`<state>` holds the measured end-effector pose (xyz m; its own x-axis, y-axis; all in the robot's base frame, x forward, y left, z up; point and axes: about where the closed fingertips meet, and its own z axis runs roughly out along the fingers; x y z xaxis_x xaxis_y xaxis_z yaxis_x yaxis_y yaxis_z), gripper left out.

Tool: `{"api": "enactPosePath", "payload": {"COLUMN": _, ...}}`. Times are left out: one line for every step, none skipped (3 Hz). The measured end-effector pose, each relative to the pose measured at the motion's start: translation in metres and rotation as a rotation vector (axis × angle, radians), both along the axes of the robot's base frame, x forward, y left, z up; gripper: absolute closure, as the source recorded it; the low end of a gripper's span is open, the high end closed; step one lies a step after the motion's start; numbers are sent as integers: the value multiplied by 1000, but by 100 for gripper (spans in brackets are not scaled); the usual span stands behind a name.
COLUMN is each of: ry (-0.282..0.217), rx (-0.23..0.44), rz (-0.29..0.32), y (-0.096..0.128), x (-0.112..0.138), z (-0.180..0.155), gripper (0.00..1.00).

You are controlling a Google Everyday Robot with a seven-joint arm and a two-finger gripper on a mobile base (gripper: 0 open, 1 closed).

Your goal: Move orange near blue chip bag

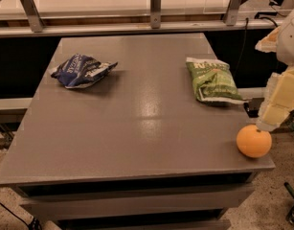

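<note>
The orange (254, 141) sits on the grey table (137, 123) at its near right corner, close to the edge. The blue chip bag (82, 71) lies crumpled at the far left of the table, well apart from the orange. My gripper (270, 122), pale cream, comes in from the right edge of the view; its tip is above and to the right of the orange, well clear of its top. It holds nothing that I can see.
A green chip bag (212, 80) lies at the far right of the table, between the gripper and the table's back. A railing with metal posts (155, 6) runs behind the table. The floor drops off past the right and front edges.
</note>
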<state>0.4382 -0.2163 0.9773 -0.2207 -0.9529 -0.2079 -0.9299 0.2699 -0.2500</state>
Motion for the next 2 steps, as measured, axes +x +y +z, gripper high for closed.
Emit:
{"api": "enactPosePath", "payload": {"ry": 0, "rx": 0, "rz": 0, "y": 0, "x": 0, "z": 0, "gripper": 0}}
{"api": "enactPosePath", "payload": {"ry": 10, "rx": 10, "rz": -6, "y": -5, "x": 0, "z": -9, "gripper": 0}}
